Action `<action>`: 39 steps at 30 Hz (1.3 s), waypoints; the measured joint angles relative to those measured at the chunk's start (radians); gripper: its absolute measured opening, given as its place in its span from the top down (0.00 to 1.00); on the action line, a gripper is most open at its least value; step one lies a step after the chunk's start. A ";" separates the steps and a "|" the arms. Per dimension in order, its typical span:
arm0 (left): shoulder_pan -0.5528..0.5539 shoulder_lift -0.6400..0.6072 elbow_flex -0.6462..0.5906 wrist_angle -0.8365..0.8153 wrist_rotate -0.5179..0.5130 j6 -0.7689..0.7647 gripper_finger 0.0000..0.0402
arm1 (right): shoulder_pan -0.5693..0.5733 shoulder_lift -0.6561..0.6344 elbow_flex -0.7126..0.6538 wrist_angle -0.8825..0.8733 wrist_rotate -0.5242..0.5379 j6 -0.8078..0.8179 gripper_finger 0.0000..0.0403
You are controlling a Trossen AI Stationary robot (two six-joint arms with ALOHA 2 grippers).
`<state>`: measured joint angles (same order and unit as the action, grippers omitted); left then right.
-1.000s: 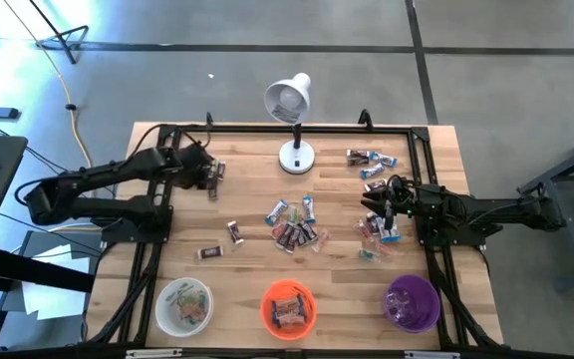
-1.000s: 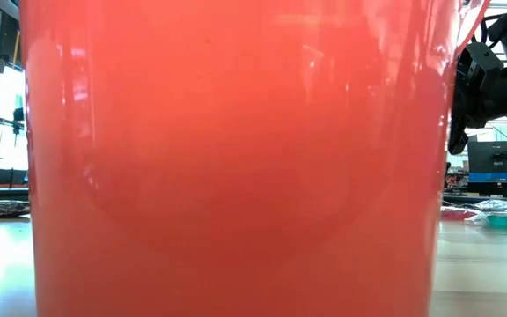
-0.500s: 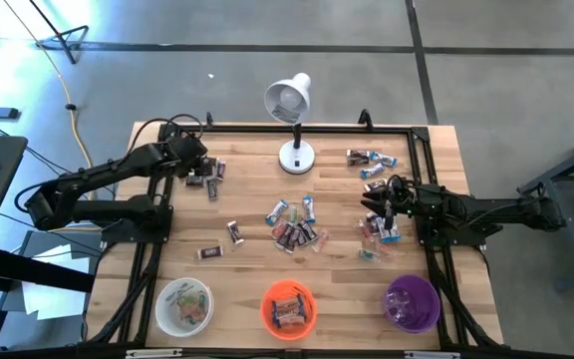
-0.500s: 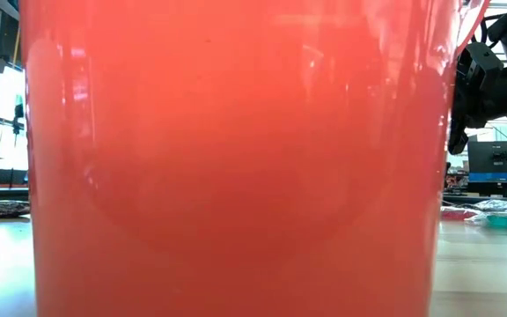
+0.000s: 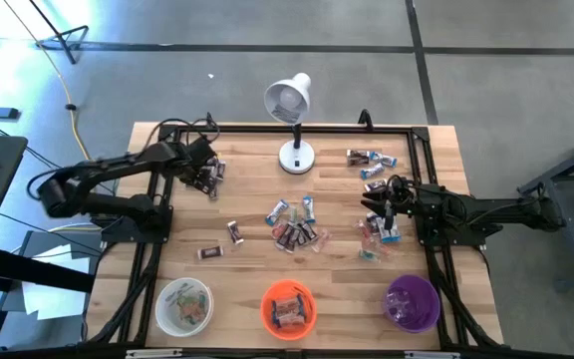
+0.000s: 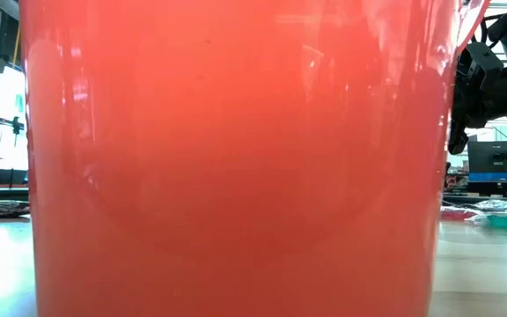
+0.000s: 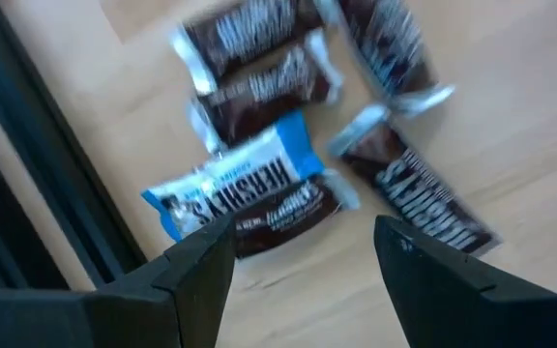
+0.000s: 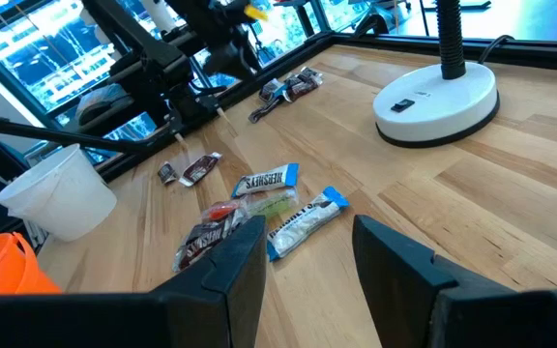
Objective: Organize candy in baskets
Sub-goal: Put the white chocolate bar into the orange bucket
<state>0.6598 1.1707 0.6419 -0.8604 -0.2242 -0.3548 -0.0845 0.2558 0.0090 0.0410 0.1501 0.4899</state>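
Note:
My left gripper (image 5: pixel 205 168) (image 7: pixel 303 261) hangs open, pointing down, just above a small cluster of candy (image 5: pixel 217 172) at the table's far left. In its wrist view a blue-and-white candy (image 7: pixel 235 179) and several dark brown ones (image 7: pixel 414 188) lie flat on the wood beyond the fingers. My right gripper (image 5: pixel 375 211) (image 8: pixel 307 261) waits open near the right side, beside more candy (image 5: pixel 382 231). The white basket (image 5: pixel 184 304), orange basket (image 5: pixel 288 307) and purple basket (image 5: pixel 412 302) stand along the near edge, each with candy inside.
A white desk lamp (image 5: pixel 295 155) stands at the far middle. Loose candy lies in the middle (image 5: pixel 292 224), at the far right (image 5: pixel 367 160) and left of centre (image 5: pixel 210 252). The orange basket's wall (image 6: pixel 236 158) fills the low view. A dark frame (image 5: pixel 157 199) edges the table.
My left gripper has sunk a little toward the candy cluster at the far left and has rolled about its own pointing line. My right arm has kept still.

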 joint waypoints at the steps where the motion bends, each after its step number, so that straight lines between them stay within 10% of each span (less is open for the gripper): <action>1: 0.010 0.031 0.000 0.001 0.009 0.005 0.42 | 0.000 0.000 0.000 0.000 0.000 0.000 0.62; 12: 0.055 0.153 0.072 0.011 0.217 0.169 0.42 | 0.000 0.000 0.000 0.000 0.000 0.000 0.62; 22: 0.078 0.146 0.187 -0.160 -0.033 0.536 0.42 | 0.000 0.000 0.000 0.000 0.000 0.000 0.62; 39: 0.259 0.298 0.187 -0.102 0.004 0.565 0.42 | 0.000 0.000 0.000 0.000 0.000 0.000 0.62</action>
<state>0.9188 1.4683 0.8284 -0.9621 -0.2205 0.2104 -0.0845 0.2558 0.0090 0.0410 0.1503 0.4898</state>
